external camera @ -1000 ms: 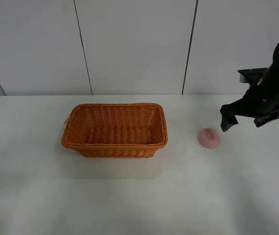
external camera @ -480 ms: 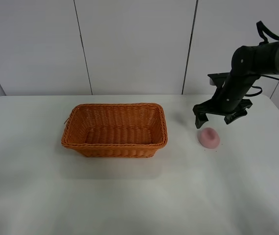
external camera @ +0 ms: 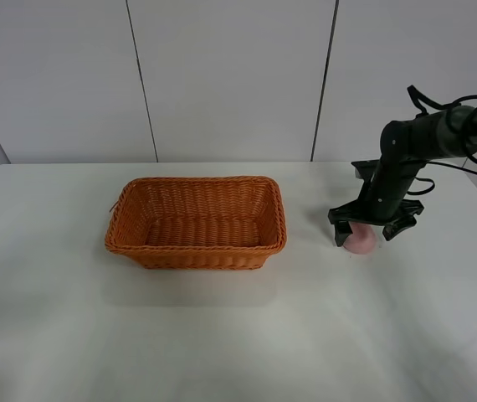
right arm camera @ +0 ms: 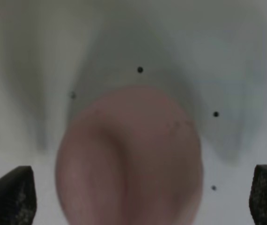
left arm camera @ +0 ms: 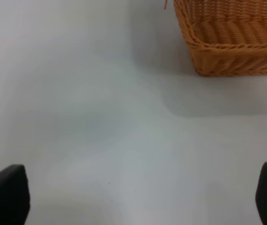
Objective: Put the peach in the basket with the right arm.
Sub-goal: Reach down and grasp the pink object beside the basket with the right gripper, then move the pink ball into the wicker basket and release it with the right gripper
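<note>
The pale-pink peach (external camera: 360,241) rests on the white table to the right of the orange-brown wicker basket (external camera: 197,222). My right gripper (external camera: 365,232) is lowered over the peach, open, with one finger on each side of it. In the right wrist view the peach (right arm camera: 129,159) fills the middle between the two black fingertips (right arm camera: 11,194), blurred by closeness. Whether the fingers touch the fruit cannot be told. The basket holds nothing. My left gripper (left arm camera: 133,194) is open above bare table, with the basket (left arm camera: 232,40) corner ahead of it; that arm is absent from the exterior high view.
The white table (external camera: 238,335) spreads wide in front of and around the basket. A white panelled wall (external camera: 230,79) stands behind the table. Black cables (external camera: 464,109) trail from the right arm toward the far right edge.
The right arm swung left from the table's right edge, then came down, so that its open gripper now straddles the peach. Peach and basket have not moved.
</note>
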`<state>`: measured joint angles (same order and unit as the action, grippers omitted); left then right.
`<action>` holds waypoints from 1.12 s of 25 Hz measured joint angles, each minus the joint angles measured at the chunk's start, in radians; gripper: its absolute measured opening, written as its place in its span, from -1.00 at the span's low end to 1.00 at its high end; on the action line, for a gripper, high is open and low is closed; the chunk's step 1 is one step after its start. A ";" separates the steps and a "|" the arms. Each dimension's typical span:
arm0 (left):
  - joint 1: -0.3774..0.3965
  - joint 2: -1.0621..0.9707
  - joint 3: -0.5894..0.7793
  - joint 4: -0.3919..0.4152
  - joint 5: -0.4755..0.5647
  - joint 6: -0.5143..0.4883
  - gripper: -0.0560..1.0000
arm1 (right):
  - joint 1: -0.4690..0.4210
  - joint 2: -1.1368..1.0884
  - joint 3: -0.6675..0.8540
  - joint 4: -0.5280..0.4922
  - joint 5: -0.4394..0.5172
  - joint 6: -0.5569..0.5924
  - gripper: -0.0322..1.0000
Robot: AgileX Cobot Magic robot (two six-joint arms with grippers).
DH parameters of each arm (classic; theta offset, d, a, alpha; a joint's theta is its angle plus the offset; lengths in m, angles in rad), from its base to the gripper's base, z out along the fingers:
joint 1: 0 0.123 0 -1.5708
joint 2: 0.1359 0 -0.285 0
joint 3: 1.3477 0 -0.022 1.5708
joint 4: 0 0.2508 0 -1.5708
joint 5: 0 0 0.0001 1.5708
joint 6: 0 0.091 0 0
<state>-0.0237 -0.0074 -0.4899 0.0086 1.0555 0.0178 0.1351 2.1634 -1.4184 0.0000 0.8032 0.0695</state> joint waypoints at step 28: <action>0.000 0.000 0.000 0.000 0.000 0.000 0.99 | 0.000 -0.188 -0.338 -0.006 0.317 -0.045 -0.94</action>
<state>-0.0237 -0.0074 -0.4899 0.0086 1.0555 0.0178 0.1351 1.9752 -1.7560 -0.0065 1.1205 0.0248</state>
